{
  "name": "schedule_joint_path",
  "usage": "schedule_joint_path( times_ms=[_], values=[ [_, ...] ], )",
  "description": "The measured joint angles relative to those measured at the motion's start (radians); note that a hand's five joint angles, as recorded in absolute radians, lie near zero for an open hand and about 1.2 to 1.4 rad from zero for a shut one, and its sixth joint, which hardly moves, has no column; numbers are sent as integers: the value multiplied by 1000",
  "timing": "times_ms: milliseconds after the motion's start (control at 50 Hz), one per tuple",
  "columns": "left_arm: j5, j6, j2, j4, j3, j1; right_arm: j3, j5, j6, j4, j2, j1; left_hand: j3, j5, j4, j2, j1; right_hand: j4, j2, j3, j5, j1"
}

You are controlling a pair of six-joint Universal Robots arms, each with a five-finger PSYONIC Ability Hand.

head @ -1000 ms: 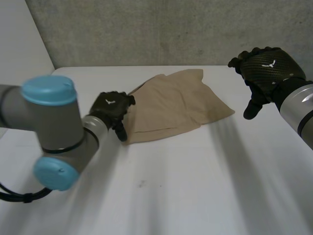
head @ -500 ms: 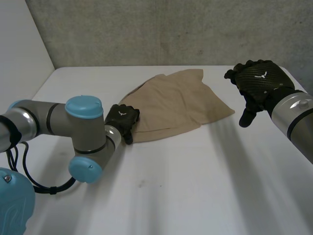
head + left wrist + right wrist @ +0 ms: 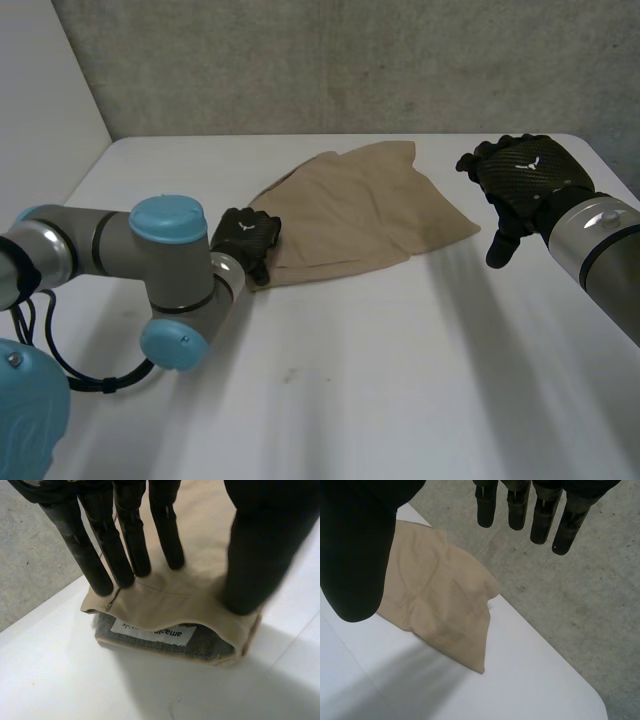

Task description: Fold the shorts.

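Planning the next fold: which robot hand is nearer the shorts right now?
Left. The left robot hand rests on the shorts at the waistband end, fingertips on the cloth. The right robot hand is clear of them, beyond the opposite edge.

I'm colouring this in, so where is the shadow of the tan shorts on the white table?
Left wrist view: a soft grey shadow lies on the white table right against the tan cloth shorts, just past the waistband's white label. Head view: a thin dark line runs under the shorts' edge nearest the robot.
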Motion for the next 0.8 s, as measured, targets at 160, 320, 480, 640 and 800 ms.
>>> schedule_joint_path(
  times_ms=[160,320,480,640,800],
  values=[
    [-6,-1,80,-15,-74,-1,0,0,0,0,0,0,-101,-105,-103,-92,-74,0,0,0,0,0],
    [-7,-1,94,-29,-94,-1,3,0,0,0,3,1,-101,-105,-103,-92,-74,0,0,0,0,0],
    [-4,-1,52,-26,-71,0,5,0,0,-1,11,1,-101,-105,-103,-92,-74,0,0,0,0,0],
    [-3,0,11,-23,-29,1,5,0,-1,-1,15,2,-84,-79,-83,-70,-49,0,0,0,0,0],
    [-5,1,-36,-21,43,9,5,0,-2,-2,30,2,406,392,415,421,432,0,0,0,0,0]
  ],
)
